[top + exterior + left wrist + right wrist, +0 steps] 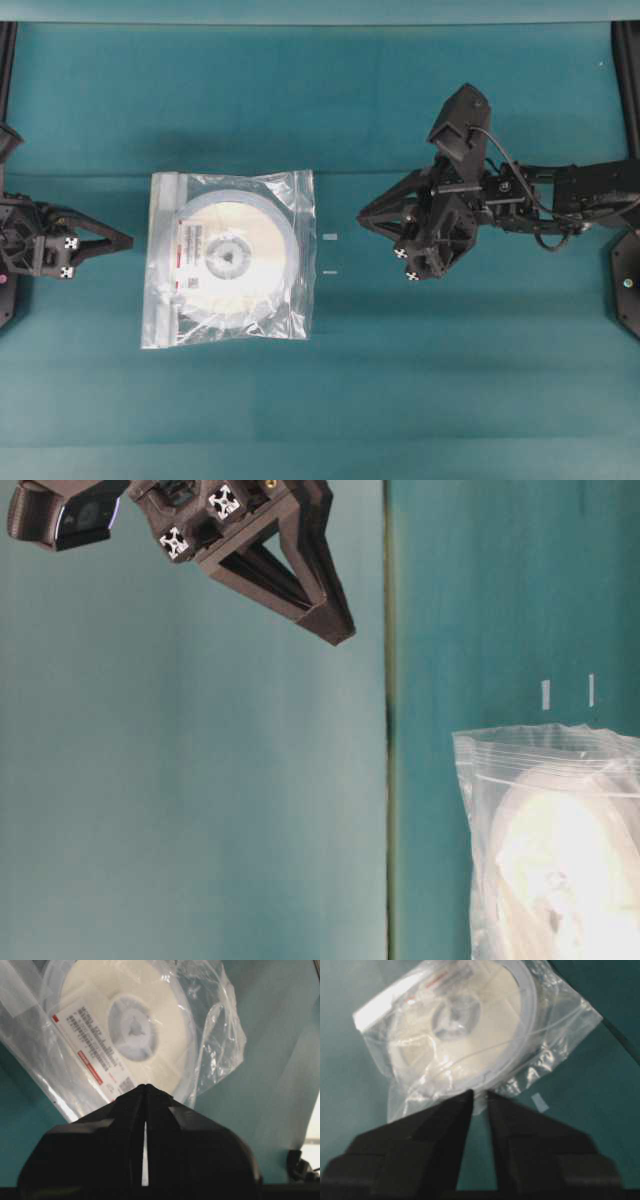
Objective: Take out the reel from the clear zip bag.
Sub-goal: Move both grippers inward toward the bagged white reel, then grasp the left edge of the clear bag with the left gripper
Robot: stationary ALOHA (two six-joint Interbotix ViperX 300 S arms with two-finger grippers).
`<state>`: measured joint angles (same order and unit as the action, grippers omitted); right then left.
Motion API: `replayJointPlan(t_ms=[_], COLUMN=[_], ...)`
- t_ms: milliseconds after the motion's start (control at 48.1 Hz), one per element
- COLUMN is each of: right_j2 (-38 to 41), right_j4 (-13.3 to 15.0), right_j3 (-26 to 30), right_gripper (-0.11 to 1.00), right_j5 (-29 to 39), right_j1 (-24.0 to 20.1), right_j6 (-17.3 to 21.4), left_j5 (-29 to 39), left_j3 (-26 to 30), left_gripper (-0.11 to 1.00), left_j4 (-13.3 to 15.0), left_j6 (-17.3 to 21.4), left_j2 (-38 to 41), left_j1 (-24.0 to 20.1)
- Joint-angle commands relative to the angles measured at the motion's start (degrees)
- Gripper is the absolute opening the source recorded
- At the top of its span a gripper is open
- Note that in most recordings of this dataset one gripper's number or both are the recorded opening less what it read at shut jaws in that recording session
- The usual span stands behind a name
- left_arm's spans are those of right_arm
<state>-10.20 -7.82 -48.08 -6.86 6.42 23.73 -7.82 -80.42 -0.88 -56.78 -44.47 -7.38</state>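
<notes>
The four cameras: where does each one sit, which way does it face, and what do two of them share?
Overhead: above the table, facing down on the clear zip bag holding the reel; both arms show.
Table-level: low at the table's edge, picture turned sideways; bag and right hand.
Left wrist: behind the left hand, aimed at the reel's label.
Right wrist: behind the right hand, aimed at the bag.
Shared: both wrist views show the bagged reel, from opposite sides.

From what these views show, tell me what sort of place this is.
Probably a robot test bench: a plain teal tabletop with a black left gripper and right gripper flanking one crinkled clear zip bag holding a flat white-grey plastic reel.
</notes>
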Motion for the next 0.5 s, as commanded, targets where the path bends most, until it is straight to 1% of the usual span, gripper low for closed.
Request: replayJointPlan(t_ms=[0, 42, 83, 166, 229, 291, 312, 353, 374, 478], right_j2=[-0.26, -0.26, -0.26, -0.18, 0.00, 0.00, 0.00, 0.00, 0.00, 0.00], right_j4=[-0.09, -0.09, -0.09, -0.09, -0.18, -0.18, -0.18, -0.26, -0.26, -0.26], right_j3=[0.88, 0.88, 0.88, 0.70, 0.70, 0.70, 0.70, 0.70, 0.70, 0.79], right_gripper=[0.43, 0.46, 0.46, 0.46, 0.47, 0.46, 0.46, 0.46, 0.46, 0.46], right_j5=[-0.26, -0.26, -0.26, -0.18, 0.00, 0.26, 0.35, 0.35, 0.35, 0.44], right_j1=[-0.09, -0.09, -0.18, -0.18, -0.18, -0.18, -0.18, -0.18, -0.18, -0.18], right_j6=[0.44, 0.53, 0.53, 0.53, 0.62, 0.70, 0.79, 0.88, 0.97, 1.14], left_j5=[-1.05, -1.23, -1.32, -0.97, -0.35, 0.88, 1.05, 1.14, 1.05, 1.05], left_j3=[-0.62, -1.32, -1.85, -2.20, -2.11, -2.11, -2.02, -2.02, -2.02, -2.11], left_gripper=[0.10, 0.17, 0.27, 0.51, 0.69, 0.87, 0.91, 0.95, 0.95, 0.86], left_j4=[-0.18, -0.09, -0.09, -0.09, -0.09, -0.09, -0.09, -0.09, -0.09, -0.09], left_j6=[-0.26, -0.44, -1.05, -2.11, -2.20, -2.20, -2.20, -2.20, -2.20, -2.20], left_j2=[0.26, 0.26, 0.26, 0.44, 0.62, 0.62, 0.62, 0.62, 0.62, 0.62], left_j1=[-0.09, -0.18, -0.26, -0.70, -1.23, -1.76, -1.85, -1.85, -1.85, -1.93])
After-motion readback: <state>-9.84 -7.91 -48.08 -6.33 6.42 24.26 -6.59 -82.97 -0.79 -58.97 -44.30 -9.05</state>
